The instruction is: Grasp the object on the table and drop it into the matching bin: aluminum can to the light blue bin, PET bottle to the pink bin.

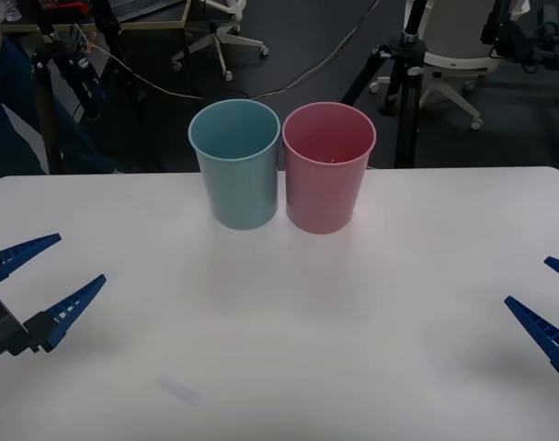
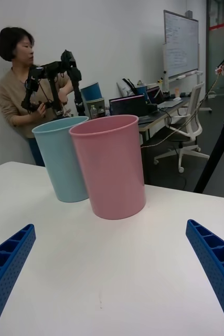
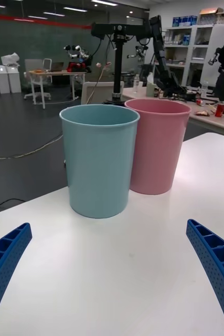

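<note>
The light blue bin (image 1: 235, 165) and the pink bin (image 1: 327, 170) stand upright and touching, side by side, at the far middle of the white table (image 1: 289, 322). The object, a PET bottle or aluminum can, is out of view. My left gripper (image 1: 81, 257) hovers open near the table's left edge, nothing between its fingers. At the right edge my right gripper (image 1: 526, 280) is also open and holds nothing. The left wrist view has the light blue bin (image 3: 98, 157) ahead of the left gripper (image 3: 108, 224). The right wrist view has the pink bin (image 2: 112, 168) ahead of the right gripper (image 2: 109, 226).
Behind the table's far edge stand a black tripod (image 1: 404, 83) and office chairs (image 1: 450, 60) on a dark floor. A faint smudge (image 1: 178, 390) marks the tabletop near the front. Bare white surface stretches between the two grippers and the bins.
</note>
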Motion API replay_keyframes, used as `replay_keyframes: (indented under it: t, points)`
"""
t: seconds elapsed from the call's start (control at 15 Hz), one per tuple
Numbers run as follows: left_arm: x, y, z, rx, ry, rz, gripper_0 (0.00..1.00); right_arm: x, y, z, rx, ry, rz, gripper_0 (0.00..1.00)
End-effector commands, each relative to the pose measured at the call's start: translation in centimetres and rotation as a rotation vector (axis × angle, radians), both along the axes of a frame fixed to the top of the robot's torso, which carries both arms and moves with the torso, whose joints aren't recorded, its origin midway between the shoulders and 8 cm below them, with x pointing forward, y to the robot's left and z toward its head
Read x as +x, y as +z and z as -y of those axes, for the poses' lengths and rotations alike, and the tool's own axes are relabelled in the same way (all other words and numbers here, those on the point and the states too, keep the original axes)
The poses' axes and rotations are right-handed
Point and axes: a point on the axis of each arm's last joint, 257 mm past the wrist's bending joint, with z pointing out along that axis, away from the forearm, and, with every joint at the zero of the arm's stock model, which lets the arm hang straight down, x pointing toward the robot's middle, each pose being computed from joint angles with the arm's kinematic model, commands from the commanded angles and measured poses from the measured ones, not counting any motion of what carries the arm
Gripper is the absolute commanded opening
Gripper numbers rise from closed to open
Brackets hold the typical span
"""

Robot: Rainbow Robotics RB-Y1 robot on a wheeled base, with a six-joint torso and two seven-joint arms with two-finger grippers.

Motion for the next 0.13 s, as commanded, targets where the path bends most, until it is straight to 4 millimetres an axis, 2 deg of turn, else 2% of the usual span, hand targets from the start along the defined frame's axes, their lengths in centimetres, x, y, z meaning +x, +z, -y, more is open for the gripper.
replay_keyframes:
  t: [0.07,0.13]
  points:
    - [-0.08,0.02,-0.01,-0.005,0.001,0.0,1.0,0.0,0.0,0.0,0.0,0.0,0.0,1.0]
    - [-0.08,0.02,-0.01,-0.005,0.001,0.0,1.0,0.0,0.0,0.0,0.0,0.0,0.0,1.0]
